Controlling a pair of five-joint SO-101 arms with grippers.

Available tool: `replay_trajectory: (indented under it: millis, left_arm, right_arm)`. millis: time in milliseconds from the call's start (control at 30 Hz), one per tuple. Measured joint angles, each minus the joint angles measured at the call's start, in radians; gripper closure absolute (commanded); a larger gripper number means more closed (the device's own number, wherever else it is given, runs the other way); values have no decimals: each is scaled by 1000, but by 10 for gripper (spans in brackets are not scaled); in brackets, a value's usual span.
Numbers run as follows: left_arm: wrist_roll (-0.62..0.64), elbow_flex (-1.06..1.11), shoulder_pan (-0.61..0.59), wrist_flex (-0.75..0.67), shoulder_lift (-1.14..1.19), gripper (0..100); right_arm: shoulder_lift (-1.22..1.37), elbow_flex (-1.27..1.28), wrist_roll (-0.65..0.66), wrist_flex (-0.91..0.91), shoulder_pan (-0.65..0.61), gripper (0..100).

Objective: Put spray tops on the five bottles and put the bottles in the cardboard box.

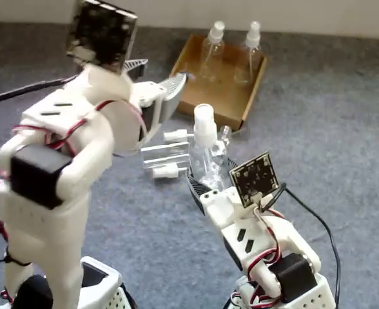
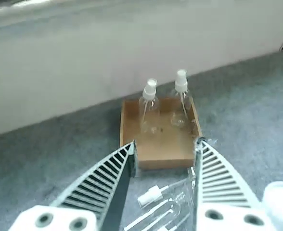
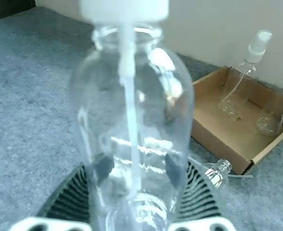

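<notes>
Bottles (image 1: 215,56) with spray tops (image 1: 216,29), two so far, stand in the cardboard box (image 1: 231,117), the right claw (image 3: 136,175) pinches a third topped bottle (image 3: 132,120), and the spread left claw (image 2: 165,144) hangs over what seem two uncapped bottles (image 2: 175,204) lying on the table (image 1: 344,161).

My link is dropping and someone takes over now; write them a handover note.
Left gripper: open, empty, near the cardboard box.
Right gripper: shut on an upright bottle with a spray top on it.
Done: two capped bottles stand in the box.
Left: box the held bottle; cap and box the uncapped bottles beside the loose spray tops.
</notes>
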Motion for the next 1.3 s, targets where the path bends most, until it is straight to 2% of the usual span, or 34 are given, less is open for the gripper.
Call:
replay_trajectory:
  millis: [333,533,800,1033,1300]
  left_arm:
    - [0,35,132,-2,6,810]
    - [0,20,135,-2,6,811]
    - [0,-163,72,-2,6,811]
    - [0,-180,167,57,6,811]
    - [5,60,172,81,-12,811]
  right_arm:
    - [18,0,0,3,0,994]
    - [18,0,0,3,0,994]
    - [20,0,0,3,0,994]
    - [20,0,0,3,0,994]
    - [28,20,5,6,-3,994]
